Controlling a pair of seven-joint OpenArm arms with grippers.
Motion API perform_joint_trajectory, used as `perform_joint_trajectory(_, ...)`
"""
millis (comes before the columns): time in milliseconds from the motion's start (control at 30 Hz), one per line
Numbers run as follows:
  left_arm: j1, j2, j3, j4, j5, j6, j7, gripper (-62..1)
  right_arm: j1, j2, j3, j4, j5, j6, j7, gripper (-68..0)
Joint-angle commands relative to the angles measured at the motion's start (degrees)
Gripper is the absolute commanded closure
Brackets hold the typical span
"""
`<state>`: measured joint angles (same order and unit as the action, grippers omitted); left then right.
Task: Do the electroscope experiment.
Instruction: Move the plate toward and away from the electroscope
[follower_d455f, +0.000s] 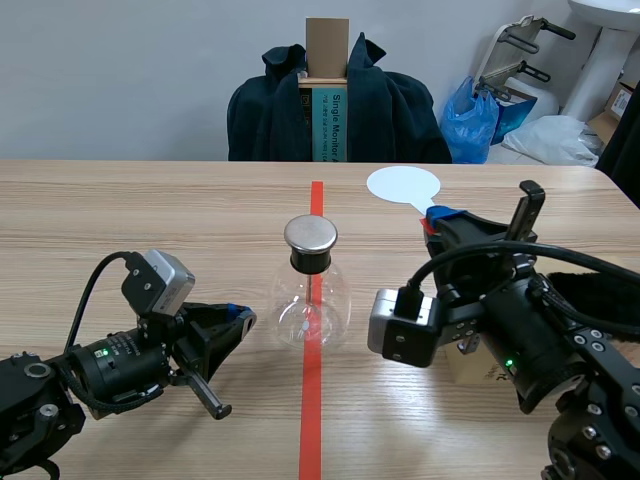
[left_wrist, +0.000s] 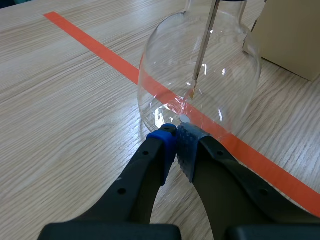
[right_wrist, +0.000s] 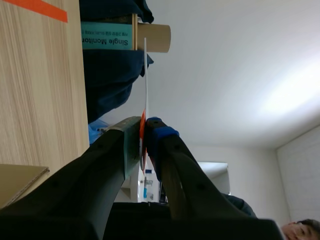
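Note:
A clear glass electroscope flask (follower_d455f: 312, 305) with a round metal cap (follower_d455f: 311, 235) stands on the orange-red tape line at the table's middle. In the left wrist view the flask (left_wrist: 200, 75) shows a thin metal rod (left_wrist: 202, 55) hanging inside. My left gripper (follower_d455f: 238, 320) lies low on the table to the flask's left. It is shut on nothing, its tips (left_wrist: 176, 137) right at the flask's base. My right gripper (follower_d455f: 440, 218) is shut on the red handle of a white round paddle (follower_d455f: 403, 186), held up right of the flask. That paddle (right_wrist: 146, 75) appears edge-on between the right fingers.
A beige box (follower_d455f: 470, 365) sits on the table under the right arm, just right of the flask (left_wrist: 295, 40). Across the table stands a chair draped with a dark jacket (follower_d455f: 270, 110) and holding a cardboard box (follower_d455f: 327, 90). Blue bag (follower_d455f: 470, 115) at the back right.

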<state>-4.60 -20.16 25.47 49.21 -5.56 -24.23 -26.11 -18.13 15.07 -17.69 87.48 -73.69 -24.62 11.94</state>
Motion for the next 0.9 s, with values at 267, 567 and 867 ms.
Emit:
perform_joint_trajectory(267,-0.3,0.3,-0.3,1.0,-0.4,-0.3,-1.1,-4.2,3.8,0.6,4.8,1.8,1.3,-4.8,-0.6,-0.6)
perform_joint_trajectory(567,-0.3,-0.2,-0.3,1.0,-0.8,-0.3,-1.2,-4.2,7.3,0.8,14.8,10.4,6.4,-4.8,-0.7,-0.6)
perform_joint_trajectory(867,2.2,-2.9,-0.3,3.6,-0.8,-0.6,-3.0,-4.2,9.7,4.4,22.3,20.5,13.4,-4.7,-0.2,-0.6)
